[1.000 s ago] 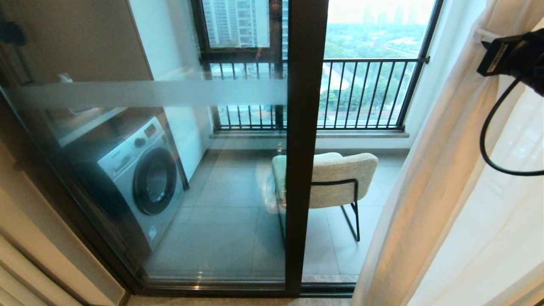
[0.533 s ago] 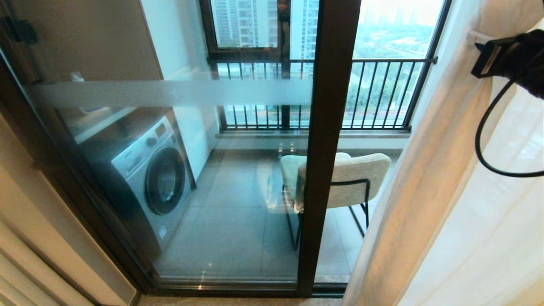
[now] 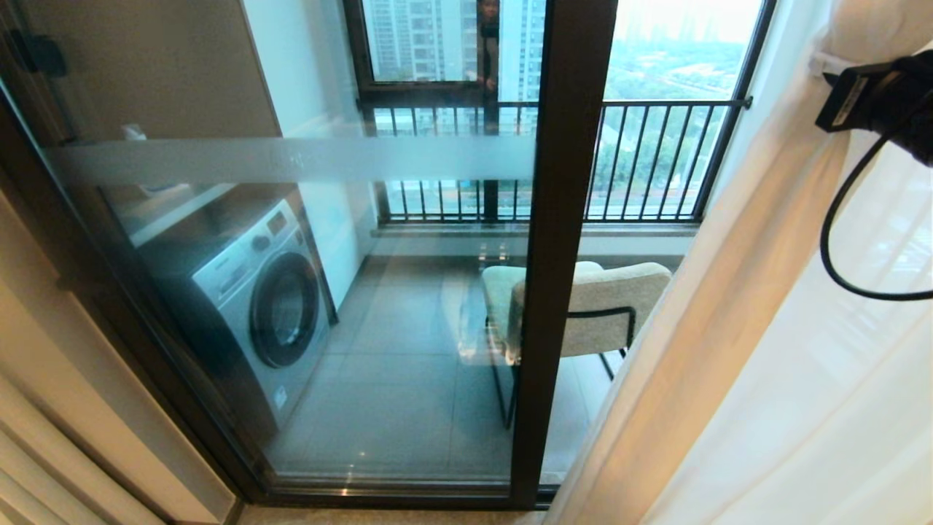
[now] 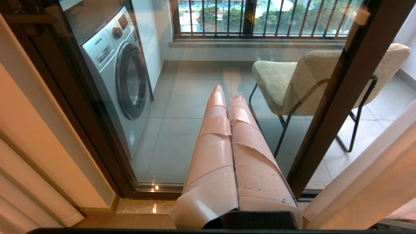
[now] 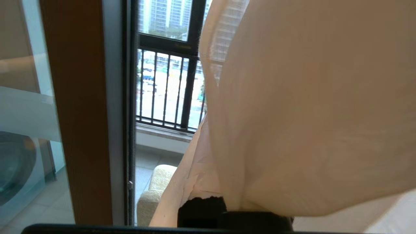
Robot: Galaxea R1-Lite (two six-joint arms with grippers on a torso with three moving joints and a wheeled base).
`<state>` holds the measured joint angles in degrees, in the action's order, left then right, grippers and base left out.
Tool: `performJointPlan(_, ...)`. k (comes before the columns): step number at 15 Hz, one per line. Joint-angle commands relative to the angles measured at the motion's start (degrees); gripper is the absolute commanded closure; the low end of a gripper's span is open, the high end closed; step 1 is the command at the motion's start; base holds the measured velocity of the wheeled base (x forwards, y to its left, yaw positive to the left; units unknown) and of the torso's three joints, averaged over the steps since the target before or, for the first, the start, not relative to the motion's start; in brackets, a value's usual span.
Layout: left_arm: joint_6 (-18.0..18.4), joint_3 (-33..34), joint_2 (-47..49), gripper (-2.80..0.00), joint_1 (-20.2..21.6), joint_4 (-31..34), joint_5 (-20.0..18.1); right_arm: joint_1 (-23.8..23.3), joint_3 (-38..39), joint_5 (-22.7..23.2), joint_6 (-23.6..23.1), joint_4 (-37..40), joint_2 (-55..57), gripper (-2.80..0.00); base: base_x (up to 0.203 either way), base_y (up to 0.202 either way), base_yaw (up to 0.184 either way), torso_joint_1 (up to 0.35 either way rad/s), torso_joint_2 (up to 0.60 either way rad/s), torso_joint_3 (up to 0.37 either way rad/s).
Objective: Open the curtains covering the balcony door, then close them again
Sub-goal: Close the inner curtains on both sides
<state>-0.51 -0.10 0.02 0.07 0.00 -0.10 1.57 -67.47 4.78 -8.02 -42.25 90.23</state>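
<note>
Our right gripper (image 5: pixel 224 198), closed on a fold of the curtains (image 3: pixel 736 343), has drawn their edge a little further left over the door (image 3: pixel 561 240) at its right side. Closing is under way. Our left gripper (image 4: pixel 227 97) hangs shut, empty.

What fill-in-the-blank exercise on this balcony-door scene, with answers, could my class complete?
1. Behind the balcony door, on the left side of the balcony, stands a ____ machine.
2. The right gripper is shut on the ____.
3. The left gripper, holding nothing, has its taped fingers ____.
4. The beige chair rests on thin black ____ legs.

Answers: washing; curtain; shut; metal
</note>
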Motion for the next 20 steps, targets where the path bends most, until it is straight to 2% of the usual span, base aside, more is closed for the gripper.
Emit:
performJointPlan(1, -0.02, 0.01, -0.02, 0.0, 0.01, 0.0, 0.01, 0.02, -0.03, 0.05, -0.1, -0.29, -0.32, 0.0, 0.0, 0.0, 0.0, 0.0, 0.0, 0.0)
performJointPlan(8, -0.02, 0.01, -0.02, 0.0, 0.01, 0.0, 0.01, 1.51, -1.42, 0.41, 0.05, 0.5, 0.09, 0.0, 0.0, 0.0, 0.0, 0.0, 0.0, 0.0)
performJointPlan(13, -0.02, 0.01, -0.02, 0.0, 0.01, 0.0, 0.01, 5.58, -8.58, 0.15, -0.68, 0.79, 4.29, 0.0, 0.0, 0.0, 0.0, 0.0, 0.0, 0.0)
performJointPlan(20, -0.02, 0.01, -0.02, 0.0, 0.01, 0.0, 0.01, 15.95, -20.35, -0.19, -7.15, 1.05, 14.94, 0.0, 0.0, 0.0, 0.0, 0.0, 0.0, 0.0)
